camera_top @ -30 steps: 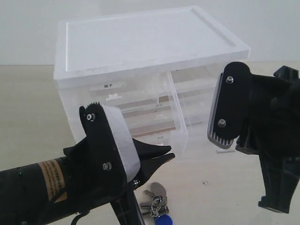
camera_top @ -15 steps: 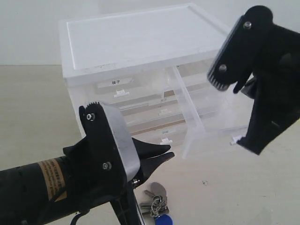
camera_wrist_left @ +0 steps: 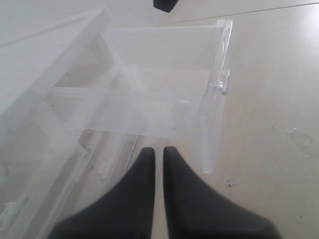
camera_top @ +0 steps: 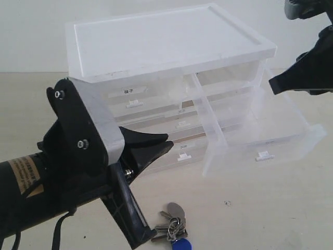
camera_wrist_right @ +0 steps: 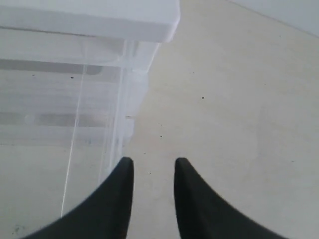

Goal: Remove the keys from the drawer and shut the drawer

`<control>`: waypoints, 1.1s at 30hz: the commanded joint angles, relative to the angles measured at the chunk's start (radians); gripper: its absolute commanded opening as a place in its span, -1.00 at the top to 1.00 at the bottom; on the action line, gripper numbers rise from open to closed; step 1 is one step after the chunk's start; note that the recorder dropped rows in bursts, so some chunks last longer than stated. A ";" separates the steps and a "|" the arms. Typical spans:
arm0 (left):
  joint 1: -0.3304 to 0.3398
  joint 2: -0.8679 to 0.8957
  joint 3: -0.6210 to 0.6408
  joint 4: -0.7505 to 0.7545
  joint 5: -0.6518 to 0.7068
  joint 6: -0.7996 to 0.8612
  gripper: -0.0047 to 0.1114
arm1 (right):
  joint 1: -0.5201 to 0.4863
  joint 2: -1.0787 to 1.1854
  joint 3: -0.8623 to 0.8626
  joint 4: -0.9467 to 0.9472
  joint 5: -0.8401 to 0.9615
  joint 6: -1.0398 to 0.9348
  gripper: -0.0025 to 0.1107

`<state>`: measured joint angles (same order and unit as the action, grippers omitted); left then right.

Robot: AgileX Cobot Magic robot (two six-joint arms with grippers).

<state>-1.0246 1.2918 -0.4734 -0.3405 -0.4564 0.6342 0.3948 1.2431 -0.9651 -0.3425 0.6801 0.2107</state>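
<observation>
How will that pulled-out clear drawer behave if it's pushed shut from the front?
The drawer looks like thin clear plastic, so it is probably light and easy to slide. It sticks far out, so an off-centre push may skew or jam it. The plastic cabinet itself might shift.

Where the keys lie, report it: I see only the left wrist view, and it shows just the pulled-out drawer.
Observer: The keys lie on the table, in front of the cabinet and outside the drawer.
Operator: Give me the right tool's state.
Observer: The right tool stands open, with nothing between its jaws.
Operator: Say where it sits.
Observer: In the exterior view it is at the upper right, above the drawer's front panel and away from the handle.
</observation>
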 commanded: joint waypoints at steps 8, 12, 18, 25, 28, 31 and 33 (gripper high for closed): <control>0.004 -0.010 -0.004 -0.008 0.033 0.013 0.84 | -0.037 0.130 -0.048 0.251 -0.011 -0.231 0.50; 0.004 -0.010 -0.004 -0.008 0.037 0.013 0.84 | -0.035 0.116 -0.048 0.286 0.005 -0.273 0.95; 0.004 -0.010 -0.004 -0.008 0.035 0.017 0.84 | 0.021 0.095 -0.048 0.412 0.083 -0.306 0.96; 0.004 -0.010 -0.004 -0.008 0.037 0.020 0.84 | 0.188 0.094 -0.048 0.403 0.142 -0.299 0.96; 0.004 -0.010 -0.004 -0.008 0.039 0.020 0.84 | 0.220 0.094 -0.048 0.387 0.174 -0.287 0.96; 0.004 -0.010 -0.004 -0.008 0.039 0.025 0.84 | 0.225 0.090 -0.048 0.385 0.197 -0.274 0.96; 0.004 -0.010 -0.004 -0.008 0.039 0.025 0.84 | 0.225 0.083 -0.048 0.385 0.169 -0.248 0.96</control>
<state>-1.0246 1.2895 -0.4734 -0.3405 -0.4188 0.6547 0.6058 1.3357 -1.0157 0.0275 0.8030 -0.0223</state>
